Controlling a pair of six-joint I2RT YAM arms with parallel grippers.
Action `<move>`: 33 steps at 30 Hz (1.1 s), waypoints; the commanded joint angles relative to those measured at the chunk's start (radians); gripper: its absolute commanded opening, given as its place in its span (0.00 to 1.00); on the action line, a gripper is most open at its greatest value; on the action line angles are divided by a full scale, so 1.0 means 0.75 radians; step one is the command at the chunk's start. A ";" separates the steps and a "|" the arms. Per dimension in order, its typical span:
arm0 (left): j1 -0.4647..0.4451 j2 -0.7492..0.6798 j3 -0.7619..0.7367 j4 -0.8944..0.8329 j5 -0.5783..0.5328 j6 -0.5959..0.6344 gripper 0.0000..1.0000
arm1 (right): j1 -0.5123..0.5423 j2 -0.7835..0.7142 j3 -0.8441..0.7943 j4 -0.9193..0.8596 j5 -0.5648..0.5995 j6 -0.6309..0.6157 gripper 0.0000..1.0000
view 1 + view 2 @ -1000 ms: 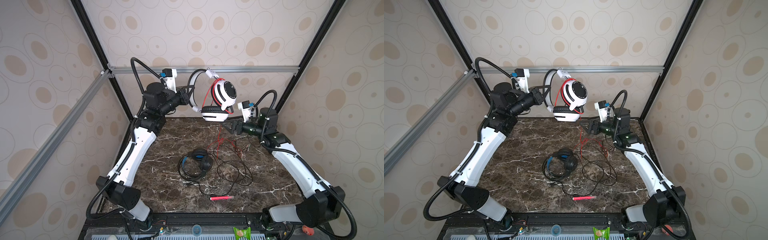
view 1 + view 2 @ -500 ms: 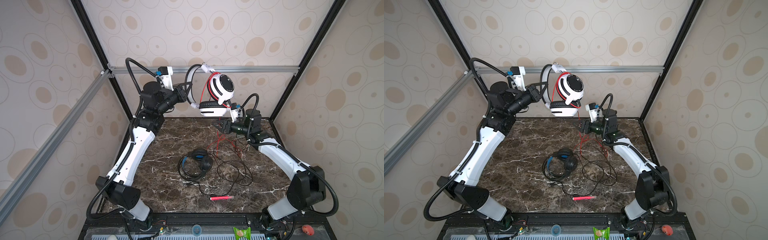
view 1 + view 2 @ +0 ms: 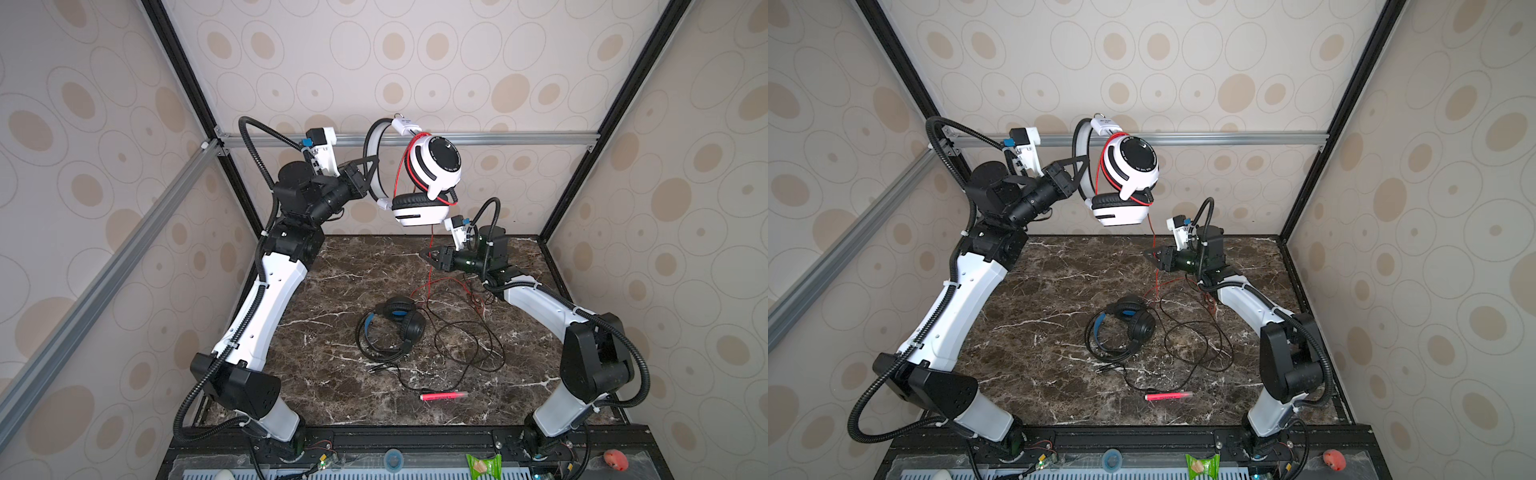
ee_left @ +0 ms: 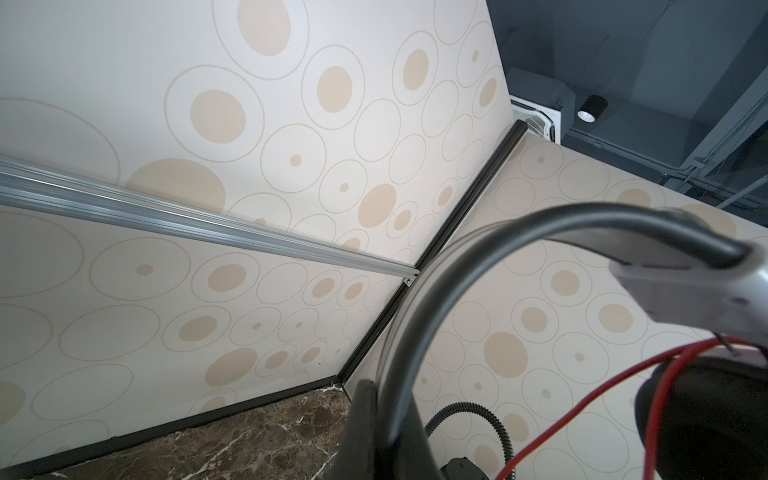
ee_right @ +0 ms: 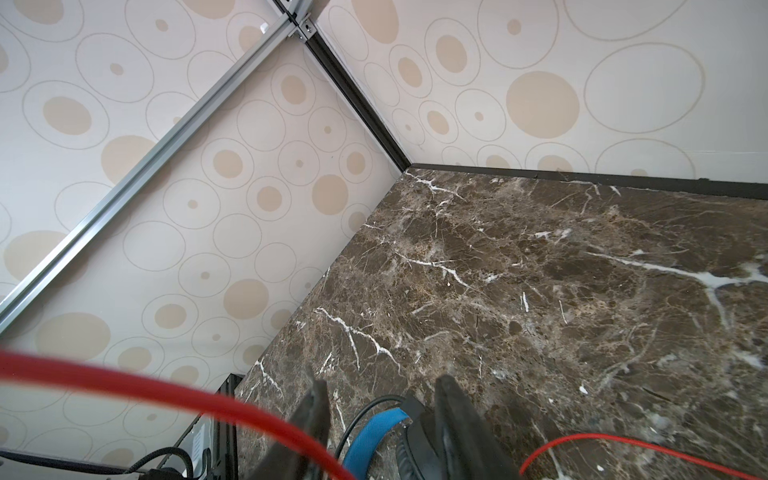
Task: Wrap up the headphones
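marble-patterned tabletop carries the black headset, which we see lying flat near the middle in both top views. its blue-lined band curls beside the ear cups, and its black cord loops loosely to the right and toward the front, where a pink-red pen lies. we find the white headset lifted high above the back of the table, held by the left gripper, whose jaws are clamped on the grey band. the left wrist view shows that band arching away from a dark finger. the red cord drops straight down from the lower ear cup to the table, passing the tip of the right gripper, which hovers well above the back of the table. in the right wrist view we see its fingers standing apart with a moderate gap and the cord crossing in front of one finger. whether the cord runs between them we cannot tell.
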State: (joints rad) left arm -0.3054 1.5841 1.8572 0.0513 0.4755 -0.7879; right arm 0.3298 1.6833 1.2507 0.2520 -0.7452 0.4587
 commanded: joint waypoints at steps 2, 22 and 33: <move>0.014 -0.010 0.017 0.151 0.019 -0.098 0.00 | 0.021 0.038 -0.007 0.061 -0.024 0.025 0.37; 0.045 0.161 0.130 -0.089 -0.513 -0.390 0.00 | 0.137 -0.099 -0.008 -0.335 0.251 -0.225 0.00; 0.027 0.247 0.122 -0.165 -0.782 -0.219 0.00 | 0.303 -0.197 0.055 -0.637 0.399 -0.406 0.00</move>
State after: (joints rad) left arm -0.2775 1.7832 1.8900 -0.1135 -0.0162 -0.9890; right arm 0.5243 1.5745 1.2491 -0.1284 -0.4931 0.2241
